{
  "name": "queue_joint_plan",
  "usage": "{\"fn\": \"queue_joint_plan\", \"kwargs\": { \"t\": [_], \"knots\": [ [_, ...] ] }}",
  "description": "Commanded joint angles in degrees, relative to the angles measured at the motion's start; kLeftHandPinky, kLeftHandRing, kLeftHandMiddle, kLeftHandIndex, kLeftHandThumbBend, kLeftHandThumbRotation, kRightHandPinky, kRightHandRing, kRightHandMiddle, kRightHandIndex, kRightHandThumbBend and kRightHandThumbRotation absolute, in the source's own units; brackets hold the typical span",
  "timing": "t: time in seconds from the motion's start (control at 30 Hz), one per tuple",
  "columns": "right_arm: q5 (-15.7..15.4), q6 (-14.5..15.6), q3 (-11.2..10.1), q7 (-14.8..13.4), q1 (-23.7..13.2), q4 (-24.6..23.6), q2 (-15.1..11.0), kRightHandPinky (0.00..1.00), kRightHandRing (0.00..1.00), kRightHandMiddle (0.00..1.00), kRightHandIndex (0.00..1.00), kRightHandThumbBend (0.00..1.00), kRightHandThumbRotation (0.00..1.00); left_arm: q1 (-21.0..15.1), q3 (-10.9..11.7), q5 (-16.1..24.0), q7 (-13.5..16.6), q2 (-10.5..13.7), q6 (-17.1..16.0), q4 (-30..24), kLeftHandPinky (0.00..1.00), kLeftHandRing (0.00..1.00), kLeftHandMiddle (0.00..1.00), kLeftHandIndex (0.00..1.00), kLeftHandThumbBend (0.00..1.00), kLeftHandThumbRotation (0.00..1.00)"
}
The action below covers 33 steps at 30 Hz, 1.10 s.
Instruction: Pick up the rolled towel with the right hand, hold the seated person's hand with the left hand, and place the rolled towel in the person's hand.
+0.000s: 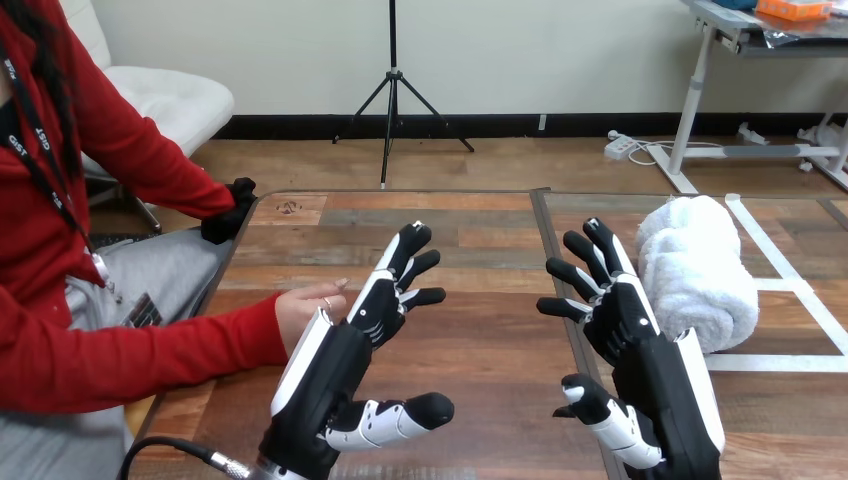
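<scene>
White rolled towel (695, 270): head view, lying on the wooden table (480, 230) just beside the right hand (628, 325), whose fingers are spread and grasping nothing. Left hand (345, 350): fingers straight and released, just beside the person's hand (308, 308). Risk: a shallow grab may loosen the soft roll or push it away.

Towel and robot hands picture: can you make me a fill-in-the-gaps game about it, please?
1. The rolled towel is coloured ____.
2. The right hand, fingers open, holds ____.
3. The person's hand is beside the robot's left hand, on the far side of the table from the ____.

Missing words: white; nothing; towel.
</scene>
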Motion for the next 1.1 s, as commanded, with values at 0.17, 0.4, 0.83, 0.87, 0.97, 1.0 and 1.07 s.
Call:
{"fn": "queue_joint_plan", "kwargs": {
  "t": [0.17, 0.4, 0.83, 0.87, 0.97, 1.0, 1.07],
  "knots": [
    [0.1, 0.1, 0.3, -0.1, -2.9, -3.3, 0.5, 0.75, 0.89, 0.95, 0.97, 1.00, 0.79, -2.6, 0.6, -0.1, 0.3, 0.0, -0.6, -1.2, 0.82, 0.95, 1.00, 1.00, 1.00, 0.71],
    [0.2, -0.1, 0.2, -0.1, -3.2, -3.1, 0.5, 0.75, 0.88, 0.94, 0.97, 1.00, 0.78, -2.7, 0.8, 0.4, 0.7, 0.0, -0.5, -1.2, 0.82, 0.95, 1.00, 1.00, 1.00, 0.71],
    [0.3, 0.2, 0.1, -0.1, -3.5, -3.6, 0.3, 0.74, 0.88, 0.94, 0.97, 1.00, 0.77, -3.0, 0.7, 0.0, 0.3, 0.2, -0.3, -1.3, 0.82, 0.95, 1.00, 1.00, 1.00, 0.72],
    [0.3, 0.2, 0.1, -0.1, -3.5, -3.6, 0.3, 0.74, 0.88, 0.94, 0.97, 1.00, 0.77, -3.1, 0.6, -0.3, 0.1, 0.2, -0.3, -1.3, 0.82, 0.95, 1.00, 1.00, 1.00, 0.71],
    [0.8, 0.1, 0.2, 0.2, -3.6, -3.6, 0.2, 0.74, 0.89, 0.95, 0.97, 1.00, 0.76, -3.2, 0.8, 0.1, 0.4, 0.2, -0.4, -1.2, 0.82, 0.95, 1.00, 1.00, 1.00, 0.71],
    [0.8, 0.1, 0.1, 0.2, -3.7, -3.6, 0.1, 0.74, 0.89, 0.95, 0.97, 1.00, 0.76, -3.3, 0.9, 0.2, 0.6, 0.2, -0.6, -1.1, 0.82, 0.95, 1.00, 1.00, 1.00, 0.71],
    [0.8, 0.0, 0.1, 0.3, -3.8, -3.6, 0.0, 0.74, 0.89, 0.95, 0.97, 1.00, 0.76, -3.3, 0.9, 0.4, 0.7, 0.2, -0.7, -1.0, 0.82, 0.95, 1.00, 1.00, 1.00, 0.71]
  ]
}}
